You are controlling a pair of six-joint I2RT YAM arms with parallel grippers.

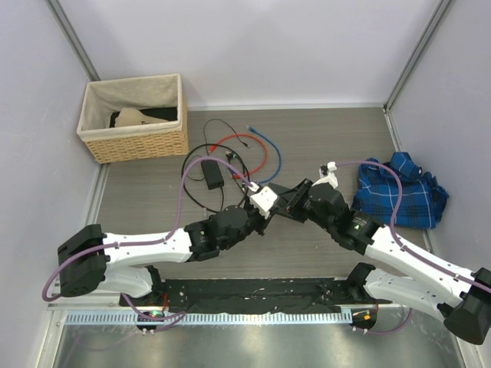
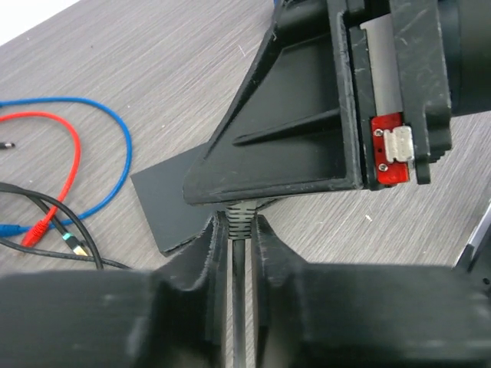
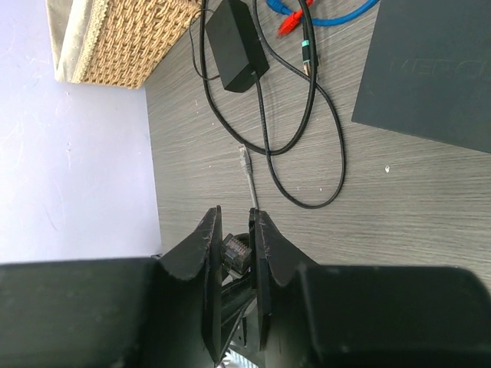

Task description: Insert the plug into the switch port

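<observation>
Left jaws clamp the cable boot (image 2: 242, 218); right jaws pinch the plug (image 3: 234, 251), likely aligning it for the switch (image 3: 430, 69).

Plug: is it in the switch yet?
Out. The right gripper pinches the plug, apart from the switch, which lies flat.

The grey table (image 1: 307, 130) carries a basket (image 1: 134, 119), a plaid cloth (image 1: 403, 190), a power brick (image 1: 212, 173), a red cable (image 2: 73, 165), a blue cable (image 2: 123, 153), a black cable (image 3: 337, 146) and the switch (image 3: 430, 69).
</observation>
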